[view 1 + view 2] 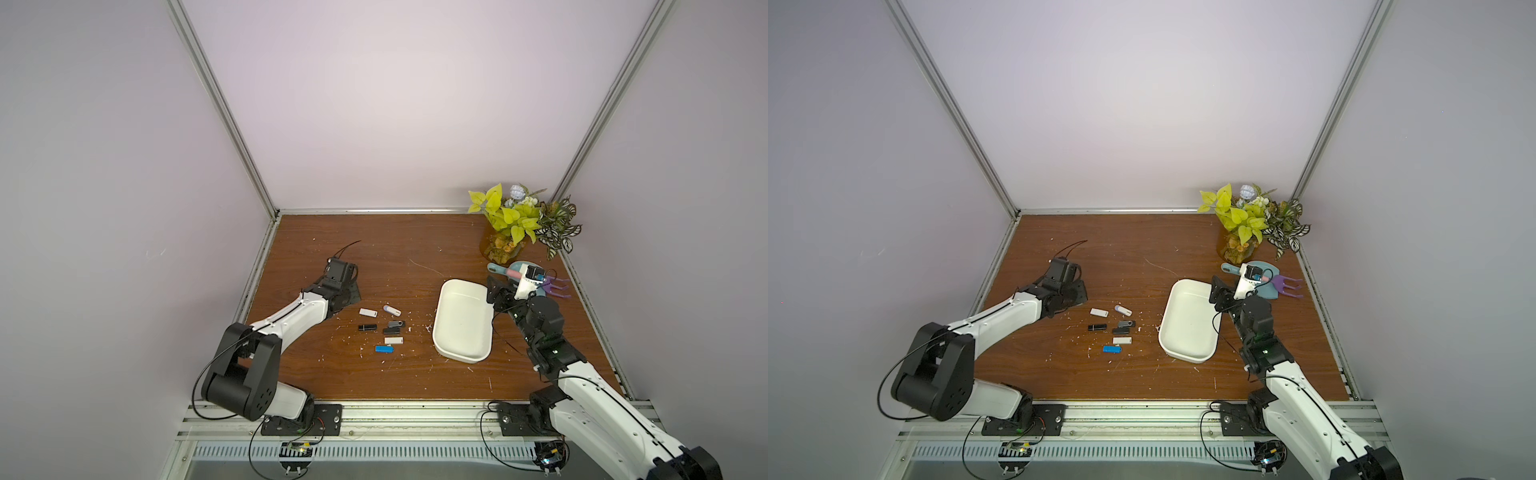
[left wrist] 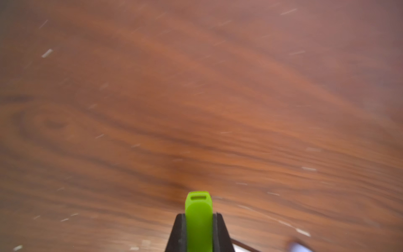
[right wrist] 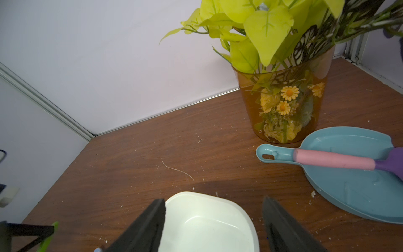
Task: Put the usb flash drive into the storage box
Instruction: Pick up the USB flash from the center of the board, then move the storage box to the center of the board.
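USB flash drives [image 1: 392,331]: approx 7 loose (green one [image 2: 198,203] pinched in left claw [image 2: 198,216]); right claw [image 3: 214,201] spread; 1 storage box [image 1: 461,328].

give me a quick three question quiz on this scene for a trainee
1. True or false: the storage box already holds a flash drive.
2. What is the left gripper shut on? A) a green flash drive B) a blue flash drive C) nothing
3. Fill in: the jaws of the right gripper stand ____.
Key: 1 false; 2 A; 3 open
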